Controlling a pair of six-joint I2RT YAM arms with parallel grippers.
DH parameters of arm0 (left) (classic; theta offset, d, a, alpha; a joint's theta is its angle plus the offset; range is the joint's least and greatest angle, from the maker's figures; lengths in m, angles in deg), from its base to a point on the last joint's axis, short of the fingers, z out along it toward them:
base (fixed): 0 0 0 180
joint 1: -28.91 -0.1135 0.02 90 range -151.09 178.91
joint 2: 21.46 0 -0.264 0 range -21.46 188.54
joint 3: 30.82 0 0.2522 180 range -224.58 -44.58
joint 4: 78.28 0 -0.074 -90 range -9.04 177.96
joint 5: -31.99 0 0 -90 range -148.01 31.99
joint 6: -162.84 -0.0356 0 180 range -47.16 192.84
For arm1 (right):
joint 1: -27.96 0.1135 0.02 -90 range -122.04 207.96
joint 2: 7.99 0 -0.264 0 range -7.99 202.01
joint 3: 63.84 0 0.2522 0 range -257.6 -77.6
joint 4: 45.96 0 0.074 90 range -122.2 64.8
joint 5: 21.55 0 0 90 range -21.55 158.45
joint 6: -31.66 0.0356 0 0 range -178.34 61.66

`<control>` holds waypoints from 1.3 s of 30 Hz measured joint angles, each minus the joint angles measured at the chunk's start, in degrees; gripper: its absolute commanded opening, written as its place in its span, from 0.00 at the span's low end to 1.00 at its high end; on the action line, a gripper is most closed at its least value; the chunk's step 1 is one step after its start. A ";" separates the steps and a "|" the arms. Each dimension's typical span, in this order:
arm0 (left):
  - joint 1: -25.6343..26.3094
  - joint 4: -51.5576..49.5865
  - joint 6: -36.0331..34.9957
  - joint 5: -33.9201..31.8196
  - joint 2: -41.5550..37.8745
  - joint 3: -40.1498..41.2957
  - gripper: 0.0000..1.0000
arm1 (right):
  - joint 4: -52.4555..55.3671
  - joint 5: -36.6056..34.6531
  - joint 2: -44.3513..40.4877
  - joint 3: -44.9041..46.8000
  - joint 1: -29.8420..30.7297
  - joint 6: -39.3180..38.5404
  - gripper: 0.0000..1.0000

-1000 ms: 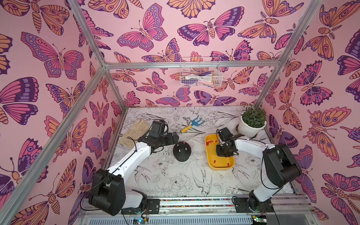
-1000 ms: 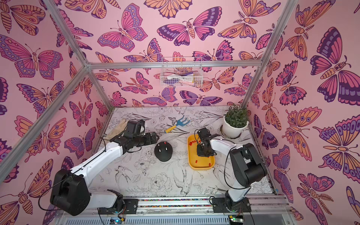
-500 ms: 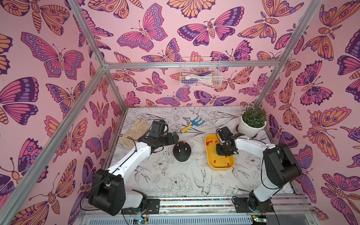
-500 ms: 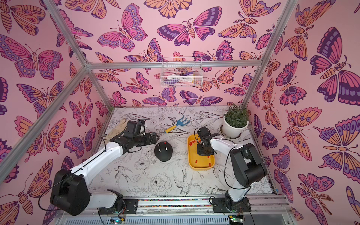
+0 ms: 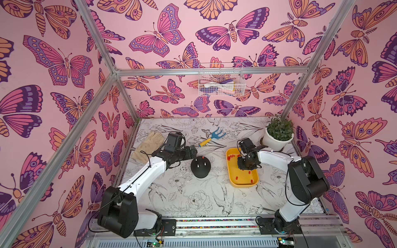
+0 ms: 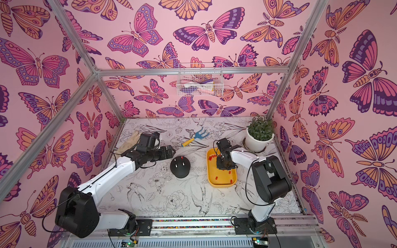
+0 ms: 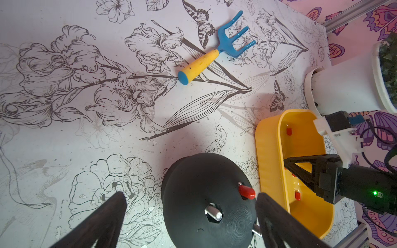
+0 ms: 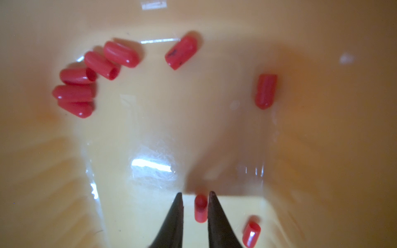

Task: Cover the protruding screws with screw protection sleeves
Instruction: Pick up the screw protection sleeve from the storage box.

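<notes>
The right claw (image 8: 195,194) is down in the yellow tray (image 5: 229,169). Its jaws are a little apart around one red sleeve (image 8: 200,208). The sleeve touches one finger and there is a gap to the other, so it looks not pinched yet. It is tiny, light, soft and smooth, so I think it can squash or pop out. It is best to pinch it gently across the middle and keep the open end free. The tray sits at 3 o'clock from the black dome (image 5: 200,171). Three bare screws (image 7: 213,213) stick up from the dome, and the one at 12 o'clock has a cap (image 5: 203,157). The left claw (image 7: 190,194) is wide open above and beside the dome.
</notes>
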 measured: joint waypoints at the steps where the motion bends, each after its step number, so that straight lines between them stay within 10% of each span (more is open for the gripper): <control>1: -0.02 -0.02 0.00 0.00 0.00 0.00 0.96 | 0.00 0.00 0.00 0.00 0.00 0.00 0.22; 39: -0.02 0.00 0.00 0.00 0.00 0.00 0.96 | -0.09 0.02 1.29 -0.02 -0.17 -0.20 0.17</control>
